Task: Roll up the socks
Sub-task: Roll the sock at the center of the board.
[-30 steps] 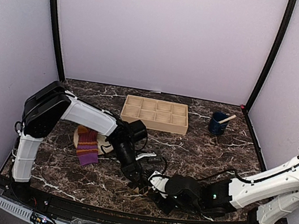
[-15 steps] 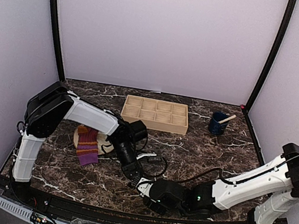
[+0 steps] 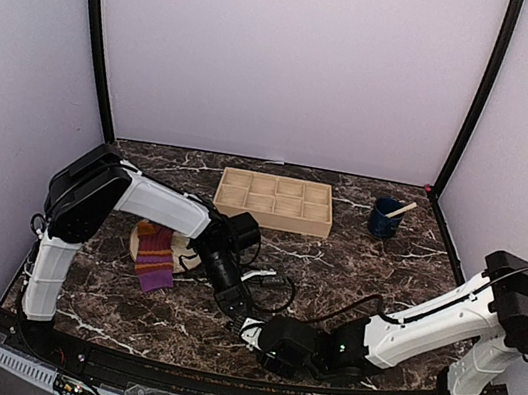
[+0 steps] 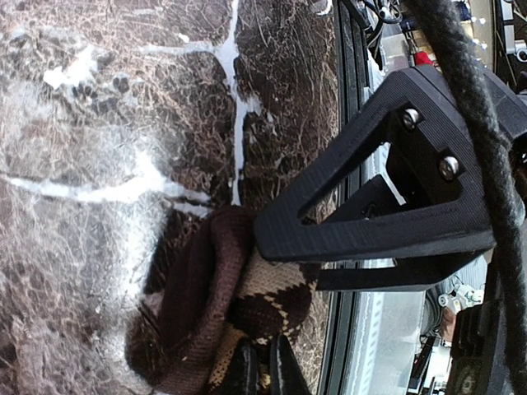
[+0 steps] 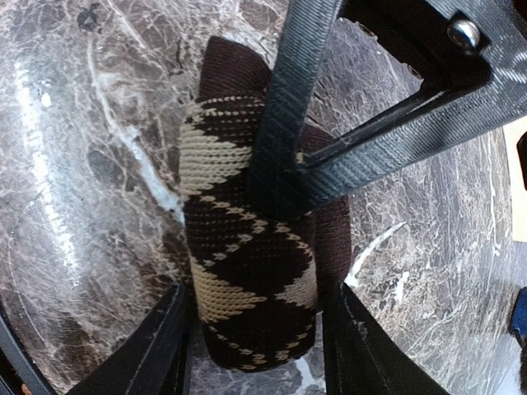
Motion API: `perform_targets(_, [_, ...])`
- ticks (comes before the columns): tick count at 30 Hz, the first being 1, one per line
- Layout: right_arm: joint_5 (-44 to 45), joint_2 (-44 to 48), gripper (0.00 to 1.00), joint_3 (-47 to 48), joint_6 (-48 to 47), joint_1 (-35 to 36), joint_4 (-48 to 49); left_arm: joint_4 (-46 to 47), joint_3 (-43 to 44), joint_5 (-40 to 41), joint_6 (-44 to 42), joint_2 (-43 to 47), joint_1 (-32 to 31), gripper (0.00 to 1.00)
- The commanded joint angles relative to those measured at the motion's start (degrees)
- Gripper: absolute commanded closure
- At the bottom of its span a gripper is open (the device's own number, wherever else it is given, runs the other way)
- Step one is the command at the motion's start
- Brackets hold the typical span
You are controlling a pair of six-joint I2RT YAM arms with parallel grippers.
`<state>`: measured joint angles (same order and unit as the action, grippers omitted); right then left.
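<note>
Argyle sock, right wrist view: lying as a short roll on the worktop, sitting between the right tool's fingers, which are standing apart.
Left tool, left wrist view: fingers together, tip pressing on the sock's patterned part; worktop edge running just beside it.
Striped sock, top view: resting partly on the plate, well apart from both tools.
Risk: the roll is likely depending on that pressing tip; slipping would be letting it spring open, and a sideways nudge would be sending it over the edge.
</note>
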<state>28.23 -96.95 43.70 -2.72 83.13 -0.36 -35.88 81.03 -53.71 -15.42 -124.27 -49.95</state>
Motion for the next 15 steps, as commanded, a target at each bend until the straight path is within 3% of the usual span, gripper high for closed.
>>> perform_targets(1, [-1.44, -0.98, 0.52, 1.37, -2.28, -1.09, -0.45, -3.24, -1.21, 5.86, -1.1, -3.73, -0.58, 1.0])
perform_targets(8, [-4.25, -2.72, 0.59, 2.36, -5.01, -2.2, -2.05, -3.37, -1.08, 5.43, -1.2, -3.72, -0.5, 1.0])
perform_targets(15, [-8.17, -4.62, 0.73, 3.43, -4.81, -4.06, -4.51, -3.37, -1.0, 4.68, -1.3, -3.82, -0.28, 1.0])
